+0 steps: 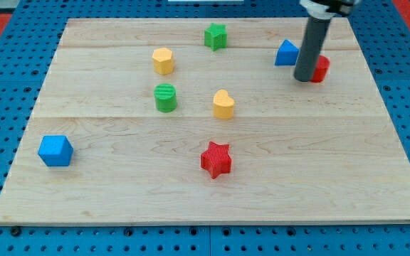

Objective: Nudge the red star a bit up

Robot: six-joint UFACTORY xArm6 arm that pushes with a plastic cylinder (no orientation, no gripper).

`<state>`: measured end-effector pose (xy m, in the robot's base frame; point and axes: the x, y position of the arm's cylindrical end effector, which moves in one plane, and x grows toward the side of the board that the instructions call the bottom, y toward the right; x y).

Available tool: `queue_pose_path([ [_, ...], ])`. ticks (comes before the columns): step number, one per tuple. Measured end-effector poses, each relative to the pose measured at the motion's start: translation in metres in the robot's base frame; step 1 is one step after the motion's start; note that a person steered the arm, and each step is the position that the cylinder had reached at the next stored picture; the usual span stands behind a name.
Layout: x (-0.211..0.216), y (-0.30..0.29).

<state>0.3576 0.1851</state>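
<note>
With no hand, only a rod, my tip [305, 78] sits upper right touching a red block [321, 69], well apart from the red star [216, 158] at lower centre, so travelling there risks bumping the yellow block [223, 104].

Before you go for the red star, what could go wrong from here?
My tip sits at the view's top right, touching or nearly touching a red block and beside a blue block; leaving may drag either. The red star must be pushed from below, so I must circle it. The yellow heart-like block sits just above it, so overshooting may hit it.
</note>
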Motion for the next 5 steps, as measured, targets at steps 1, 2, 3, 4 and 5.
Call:
queue_pose_path([
  [1, 0.0, 0.012],
  [2, -0.004, -0.014],
  [3, -0.022, -0.059],
  [4, -0.038, -0.094],
  [5, -0.039, -0.104],
])
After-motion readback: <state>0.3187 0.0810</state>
